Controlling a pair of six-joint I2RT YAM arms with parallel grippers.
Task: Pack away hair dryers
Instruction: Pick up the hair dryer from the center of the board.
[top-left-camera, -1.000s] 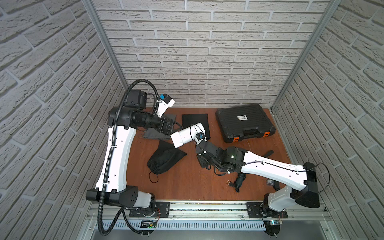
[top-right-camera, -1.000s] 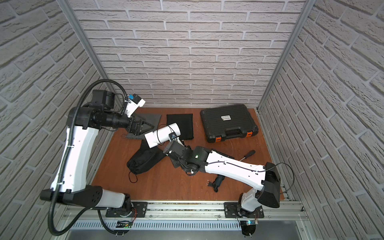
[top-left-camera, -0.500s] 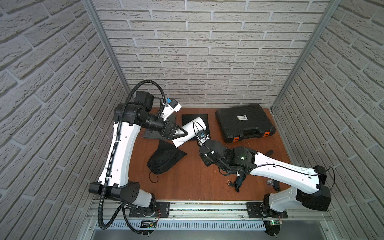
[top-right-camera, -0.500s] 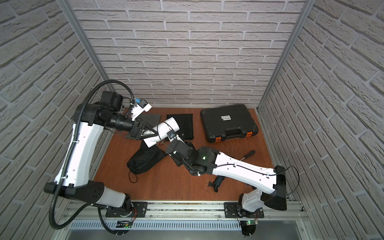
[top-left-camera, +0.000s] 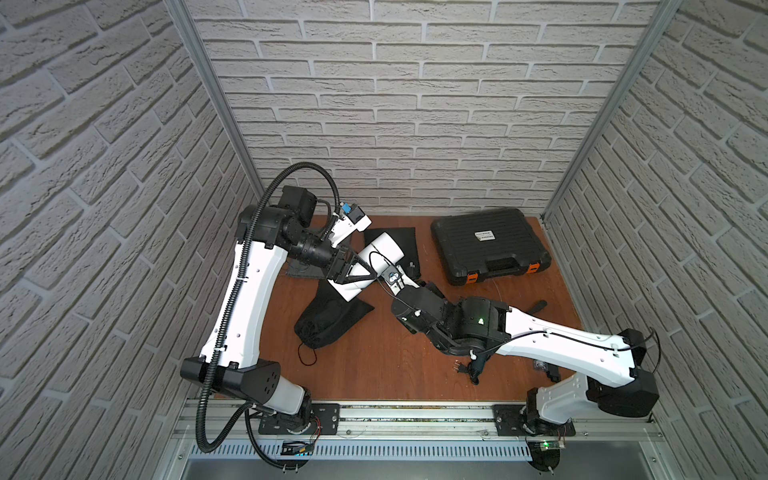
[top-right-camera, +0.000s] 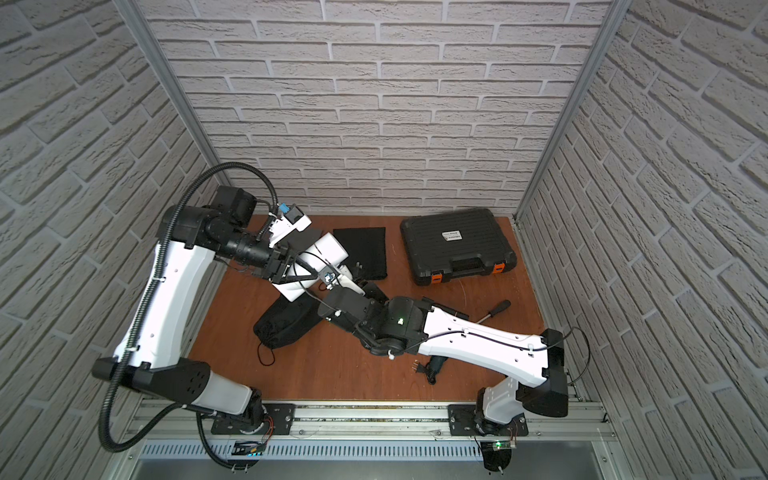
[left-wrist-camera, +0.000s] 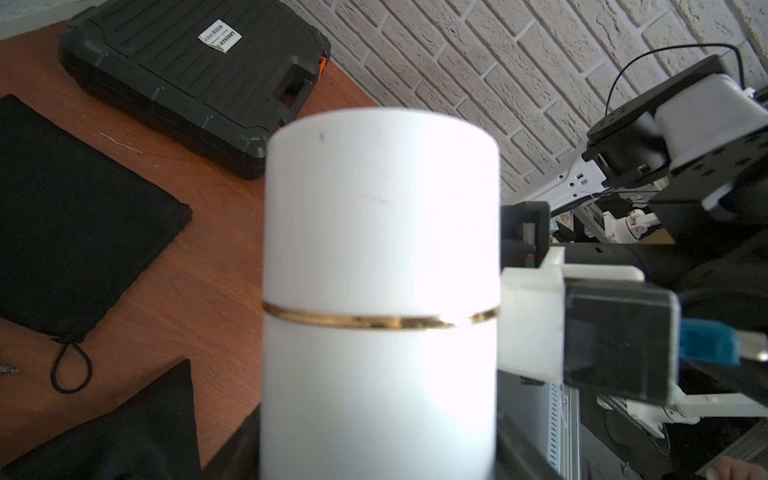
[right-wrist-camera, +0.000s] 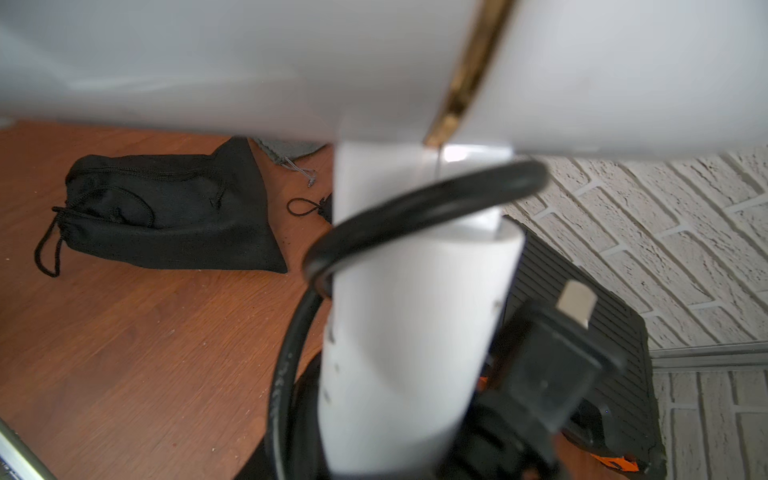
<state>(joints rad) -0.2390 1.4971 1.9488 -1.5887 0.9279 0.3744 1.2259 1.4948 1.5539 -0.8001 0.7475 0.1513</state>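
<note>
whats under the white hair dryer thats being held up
Below the near end of the white hair dryer a bulging black pouch lies on the table; below its far end, a flat black pouch. The table strip directly beneath it is bare.

Glossy plastic dryer (left-wrist-camera: 380, 228), matt cloth pouch (left-wrist-camera: 75, 199)

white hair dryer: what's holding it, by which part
The right tool grips the white hair dryer by its handle; the left tool straddles its barrel, grip unclear.
</note>
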